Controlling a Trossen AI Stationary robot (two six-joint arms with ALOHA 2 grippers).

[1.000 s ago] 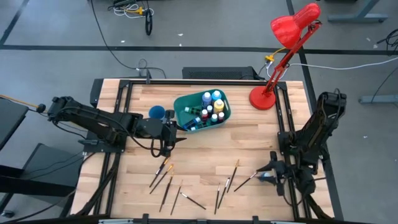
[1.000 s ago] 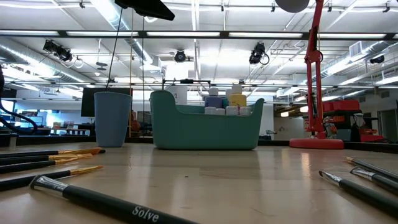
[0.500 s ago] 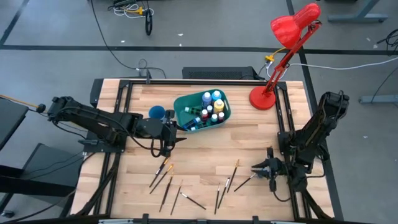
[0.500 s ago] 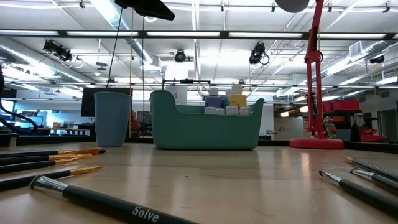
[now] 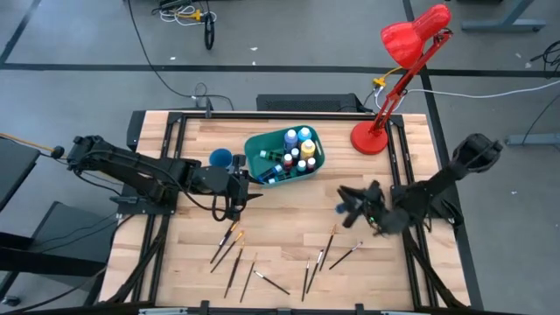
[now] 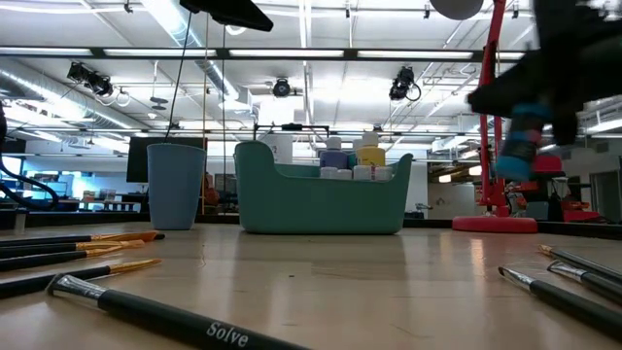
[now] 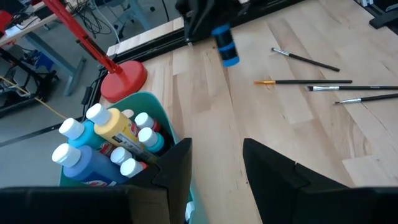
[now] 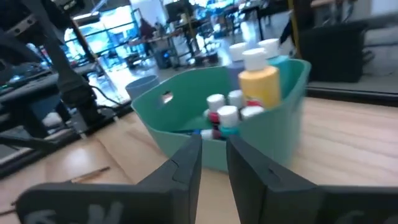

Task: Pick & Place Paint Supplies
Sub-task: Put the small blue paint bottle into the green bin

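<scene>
A teal bin (image 5: 255, 145) at the table's far middle holds several paint bottles (image 5: 297, 150), also seen in the left wrist view (image 7: 118, 134). Several brushes (image 5: 234, 255) lie flat on the table's near half. My right gripper (image 5: 346, 206) hovers right of the bin, above the table, shut on a small blue paint bottle (image 7: 225, 48); the bin fills its own wrist view beyond the fingers (image 8: 214, 155). My left gripper (image 5: 252, 191) waits open at the bin's near-left corner, nothing between its fingers (image 7: 217, 152). My right gripper holds the blue bottle by its upper end (image 7: 217, 31); the fingers hide the cap. The fingers lie about level, pointing toward the bin. The bottle (image 6: 515, 146) hangs below them, lifted clear of the table.
A small blue cup (image 5: 220, 158) stands just left of the bin. A red desk lamp (image 5: 371, 137) has its base at the far right, its arm reaching up and right. Bare wood lies between the bin and the brushes.
My right gripper has swung from the table's near right edge toward the middle and the bin, rising and tipping up to level. The blue bottle has come along with it, lifted clear of the table.
</scene>
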